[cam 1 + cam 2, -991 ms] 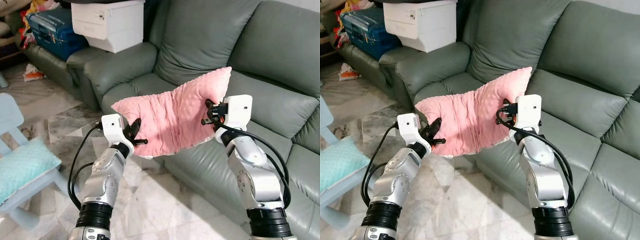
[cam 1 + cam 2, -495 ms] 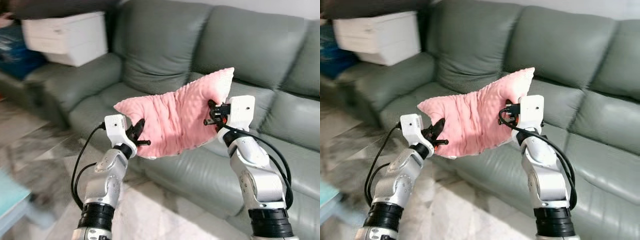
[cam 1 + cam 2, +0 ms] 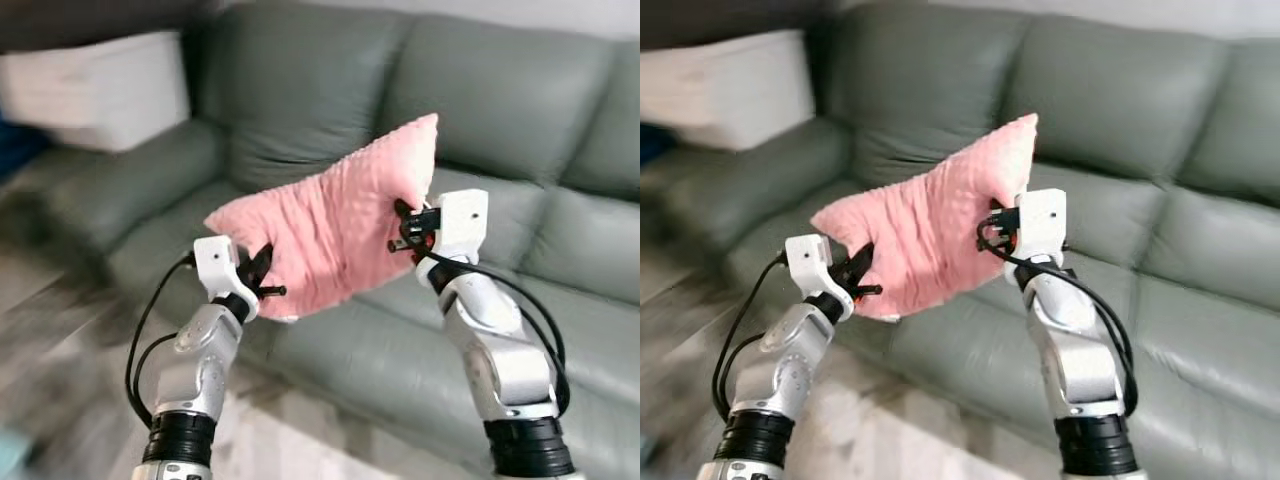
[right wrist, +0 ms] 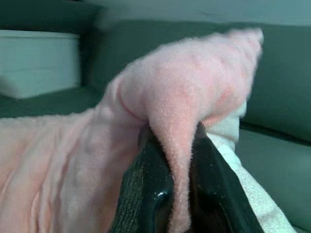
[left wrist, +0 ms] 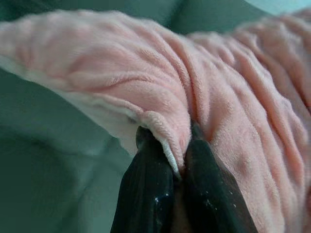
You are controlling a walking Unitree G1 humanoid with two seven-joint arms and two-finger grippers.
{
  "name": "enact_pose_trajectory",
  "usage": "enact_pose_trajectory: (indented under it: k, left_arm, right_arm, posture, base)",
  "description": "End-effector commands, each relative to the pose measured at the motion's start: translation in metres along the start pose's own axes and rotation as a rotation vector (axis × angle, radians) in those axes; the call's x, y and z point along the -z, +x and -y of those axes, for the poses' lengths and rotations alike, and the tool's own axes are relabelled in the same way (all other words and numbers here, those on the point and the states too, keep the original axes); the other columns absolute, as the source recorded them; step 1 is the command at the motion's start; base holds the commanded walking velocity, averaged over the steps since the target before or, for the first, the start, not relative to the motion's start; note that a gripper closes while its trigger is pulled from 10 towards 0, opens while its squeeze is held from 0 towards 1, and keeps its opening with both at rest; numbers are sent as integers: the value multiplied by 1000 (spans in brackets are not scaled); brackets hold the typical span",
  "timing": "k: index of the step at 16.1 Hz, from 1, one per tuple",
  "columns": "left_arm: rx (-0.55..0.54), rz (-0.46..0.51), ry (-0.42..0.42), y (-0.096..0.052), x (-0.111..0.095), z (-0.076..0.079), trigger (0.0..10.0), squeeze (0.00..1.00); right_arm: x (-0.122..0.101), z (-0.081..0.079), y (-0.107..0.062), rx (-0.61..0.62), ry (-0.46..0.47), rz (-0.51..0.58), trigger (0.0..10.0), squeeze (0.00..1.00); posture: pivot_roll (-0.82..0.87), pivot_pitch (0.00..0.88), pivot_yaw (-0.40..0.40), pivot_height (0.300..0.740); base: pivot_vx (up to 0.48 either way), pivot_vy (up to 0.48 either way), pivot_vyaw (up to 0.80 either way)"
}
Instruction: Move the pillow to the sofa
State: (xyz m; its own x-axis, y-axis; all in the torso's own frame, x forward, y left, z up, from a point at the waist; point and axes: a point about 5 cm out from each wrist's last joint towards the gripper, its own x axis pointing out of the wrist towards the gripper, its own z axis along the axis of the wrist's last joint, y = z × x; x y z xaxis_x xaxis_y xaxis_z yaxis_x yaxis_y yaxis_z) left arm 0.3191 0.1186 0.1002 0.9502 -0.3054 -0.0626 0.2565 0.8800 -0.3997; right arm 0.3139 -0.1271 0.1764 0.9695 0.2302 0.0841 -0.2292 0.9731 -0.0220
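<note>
Pink plush pillow (image 3: 325,225) is up in the air, stretched between both arms in front of the grey-green leather sofa (image 3: 500,110), hanging over the front edge of the seat cushions w/o touching them. Left gripper (image 3: 262,280) has the pillow's lower-left edge; left wrist view shows its two black fingers (image 5: 148,189) closed tight on a fold of the pink fabric w/ the pale seam caught between them, no gap visible. Right gripper (image 3: 405,225) sits higher, at the pillow's right side just under the top corner, which pokes up toward the sofa backrest; right wrist view shows its fingers (image 4: 146,187) pinched shut on a bunched ridge of the plush, w/ an off-white underside of the pillow beside them. So the pillow is tilted: right end high, left end low, fabric rippled between the two grips. Both silver arms are raised, bent at the elbow, black cables looping off each wrist. A white box (image 3: 95,90) rests on the sofa's left end, near the armrest. Pale marble-look floor (image 3: 70,400) below, at left; that side is blurred.
</note>
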Motion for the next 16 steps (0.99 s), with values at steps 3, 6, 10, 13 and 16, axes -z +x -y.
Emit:
enact_pose_trajectory:
  k: [3,6,10,13,16]
  left_arm:
    - [76,-34,-18,9,2,25,10000,0]
    - [75,-39,0,9,3,25,10000,0]
    - [84,-19,18,9,-1,24,10000,0]
    - [108,-11,28,9,-3,27,10000,0]
    - [95,-16,7,10,-2,27,10000,0]
  right_arm:
    - [-6,9,-2,25,-7,20,10000,0]
    - [-6,8,-1,23,-7,19,10000,0]
    - [-5,7,-1,23,-7,17,10000,0]
    - [-5,7,-1,27,-5,18,10000,0]
    - [-5,7,-1,29,-2,16,10000,0]
  posture:
    - [-236,7,-2,740]
    - [-234,7,0,740]
    - [-232,10,0,740]
    - [-232,10,3,740]
    - [-233,10,4,740]
  base:
    - [0,0,-390]
    - [0,0,0]
    - [0,0,0]
    - [0,0,0]
    - [0,0,-675]
